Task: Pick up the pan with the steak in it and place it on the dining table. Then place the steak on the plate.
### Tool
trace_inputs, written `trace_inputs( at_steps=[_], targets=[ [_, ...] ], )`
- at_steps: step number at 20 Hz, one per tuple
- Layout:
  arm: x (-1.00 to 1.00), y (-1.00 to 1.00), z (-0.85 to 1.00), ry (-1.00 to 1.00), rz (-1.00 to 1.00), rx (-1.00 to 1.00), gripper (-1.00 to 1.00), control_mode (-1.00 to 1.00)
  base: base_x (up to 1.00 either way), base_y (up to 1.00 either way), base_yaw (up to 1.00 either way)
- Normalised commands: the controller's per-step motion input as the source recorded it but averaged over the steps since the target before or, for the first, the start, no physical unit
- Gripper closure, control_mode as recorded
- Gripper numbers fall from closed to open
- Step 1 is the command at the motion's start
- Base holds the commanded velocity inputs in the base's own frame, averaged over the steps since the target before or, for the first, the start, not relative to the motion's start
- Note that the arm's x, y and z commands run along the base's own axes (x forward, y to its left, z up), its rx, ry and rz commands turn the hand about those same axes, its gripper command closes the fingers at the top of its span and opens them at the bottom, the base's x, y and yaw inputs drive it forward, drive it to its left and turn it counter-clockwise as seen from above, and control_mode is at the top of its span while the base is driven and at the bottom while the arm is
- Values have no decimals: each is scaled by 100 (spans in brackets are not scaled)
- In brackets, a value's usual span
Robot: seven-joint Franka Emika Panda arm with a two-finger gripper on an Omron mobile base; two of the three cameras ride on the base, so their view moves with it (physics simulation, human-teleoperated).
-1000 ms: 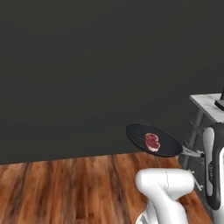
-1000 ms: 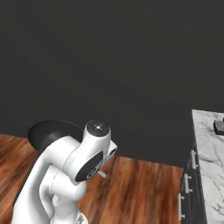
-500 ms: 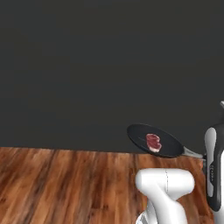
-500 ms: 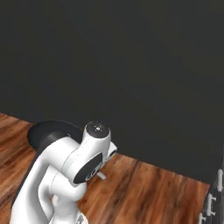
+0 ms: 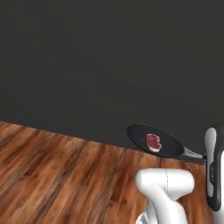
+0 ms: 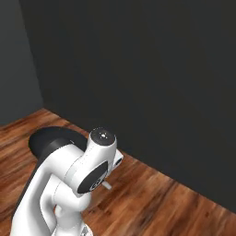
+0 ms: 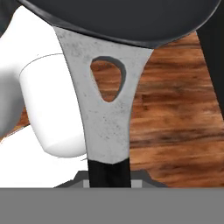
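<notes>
The pan (image 5: 154, 141) is being carried in the air above the wooden floor (image 5: 65, 175), level enough that the steak (image 5: 153, 142) is being kept from sliding out. It is being held by its handle (image 7: 105, 118), where the black grip begins, presumably so that the bowl stays clear of the arm during transport. The gripper (image 7: 109, 181) is clenched on the dark grip of that handle; the fingers themselves are largely hidden at the bottom edge of the hand view, so contact is being judged from the handle running straight between them.

The pan is round, shallow and matte black. Its handle is a flat, speckled grey metal strip (pierced by a teardrop hole near the bowl) narrowing to a black grip. The steak, red with pale marbling, is lying flat slightly right of the pan's centre. The floor is glossy, reddish-brown planking; behind it a plain dark wall (image 5: 87, 65) is standing. The dining table and plate are not yet being approached within sight.
</notes>
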Motion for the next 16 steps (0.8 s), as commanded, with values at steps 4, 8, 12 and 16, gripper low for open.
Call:
trace_inputs(
  at_steps=[4,8,12,16],
  targets=[
    [0,0,0,0,0,0,100,100,-13,1,43],
    [0,0,0,0,0,0,100,100,-12,6,43],
    [0,0,0,0,0,0,100,100,-12,9,42],
    [0,0,0,0,0,0,100,100,-14,10,42]
  ],
)
